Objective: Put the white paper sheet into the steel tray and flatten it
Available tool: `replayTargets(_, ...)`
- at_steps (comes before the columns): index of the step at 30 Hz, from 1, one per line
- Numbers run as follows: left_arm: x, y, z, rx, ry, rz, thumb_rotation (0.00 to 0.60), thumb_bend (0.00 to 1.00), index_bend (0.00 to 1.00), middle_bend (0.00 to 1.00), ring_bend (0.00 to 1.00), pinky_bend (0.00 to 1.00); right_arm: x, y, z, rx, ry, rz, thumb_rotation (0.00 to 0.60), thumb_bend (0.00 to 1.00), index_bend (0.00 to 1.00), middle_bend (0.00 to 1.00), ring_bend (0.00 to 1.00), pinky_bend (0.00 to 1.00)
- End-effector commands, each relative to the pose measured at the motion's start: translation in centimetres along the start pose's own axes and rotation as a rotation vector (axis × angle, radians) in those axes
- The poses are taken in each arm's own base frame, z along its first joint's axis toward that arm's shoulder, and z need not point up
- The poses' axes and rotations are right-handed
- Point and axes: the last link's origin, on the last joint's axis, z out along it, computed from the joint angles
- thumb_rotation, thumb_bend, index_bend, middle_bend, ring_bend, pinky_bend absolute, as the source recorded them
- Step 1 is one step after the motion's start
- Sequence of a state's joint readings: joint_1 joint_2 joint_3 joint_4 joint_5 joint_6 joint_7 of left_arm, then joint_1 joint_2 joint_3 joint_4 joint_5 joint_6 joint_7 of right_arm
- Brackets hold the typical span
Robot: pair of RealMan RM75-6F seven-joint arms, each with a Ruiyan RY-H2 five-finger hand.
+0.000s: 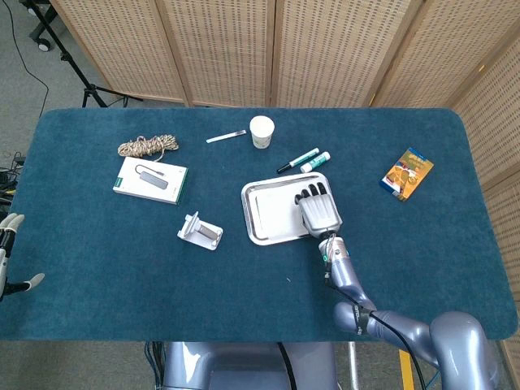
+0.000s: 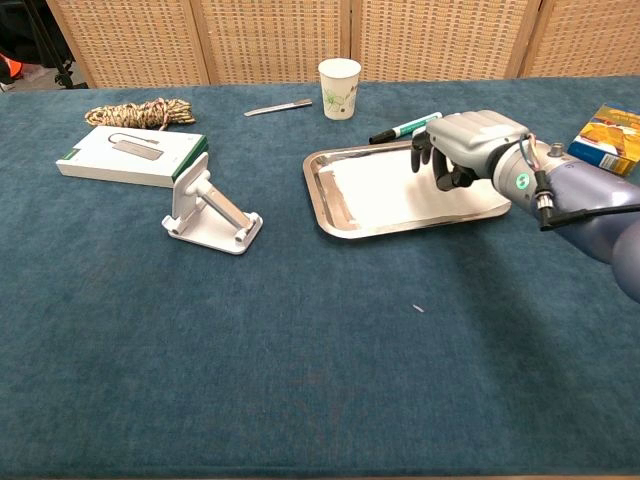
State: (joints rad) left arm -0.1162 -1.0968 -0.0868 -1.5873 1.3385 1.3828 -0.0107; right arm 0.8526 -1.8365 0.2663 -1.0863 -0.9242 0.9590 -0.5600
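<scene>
The steel tray (image 1: pixel 246 213) (image 2: pixel 320 187) lies at the table's middle, and the white paper sheet (image 1: pixel 278 213) (image 2: pixel 385 186) lies flat inside it. My right hand (image 1: pixel 318 210) (image 2: pixel 465 148) is palm-down over the tray's right part. Its fingers are spread and bent down, with the fingertips (image 2: pixel 441 176) touching the sheet. It grips nothing. Far off at the table's left edge, my left hand (image 1: pixel 8 252) hangs with fingers apart and nothing in it; the chest view does not show it.
Two markers (image 1: pixel 299 160) (image 2: pixel 400 128) lie just behind the tray, with a paper cup (image 1: pixel 262 131) (image 2: pixel 339 74) further back. A white stand (image 1: pixel 200 231) (image 2: pixel 212 208), a white box (image 1: pixel 150 179) and a rope coil (image 1: pixel 148 146) sit to the left. A snack packet (image 1: pixel 406 172) lies right.
</scene>
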Motion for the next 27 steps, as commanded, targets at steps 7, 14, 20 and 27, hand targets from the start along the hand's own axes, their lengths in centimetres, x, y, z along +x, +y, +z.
replayTargets(7, 0.1, 0.0, -0.1, 0.001, 0.006, -0.003, 0.6, 0.0, 0.0, 0.0, 0.0, 0.0, 1.4, -1.8, -1.2, 0.094, 0.014, 0.029, 0.6, 1.0, 0.35, 0.27, 0.16, 0.11)
replayTargets(14, 0.1, -0.1, -0.1, 0.002, 0.004, -0.003, 0.6, 0.0, 0.0, 0.0, 0.0, 0.0, 0.1, -1.8, -3.1, 0.133, -0.051, 0.041, 0.6, 1.0, 0.35, 0.27, 0.16, 0.11)
replayTargets(20, 0.0, -0.1, -0.1, 0.004, 0.001, -0.001, 0.6, 0.0, 0.0, 0.0, 0.0, 0.0, -0.8, -1.8, -4.0, 0.158, -0.078, 0.021, 0.6, 1.0, 0.35, 0.27, 0.16, 0.11)
replayTargets(27, 0.0, -0.1, 0.0, 0.006, 0.001, -0.001, 0.6, 0.0, 0.0, 0.0, 0.0, 0.0, -1.6, -1.7, -4.1, 0.156, -0.097, 0.008, 0.6, 1.0, 0.35, 0.27, 0.16, 0.11)
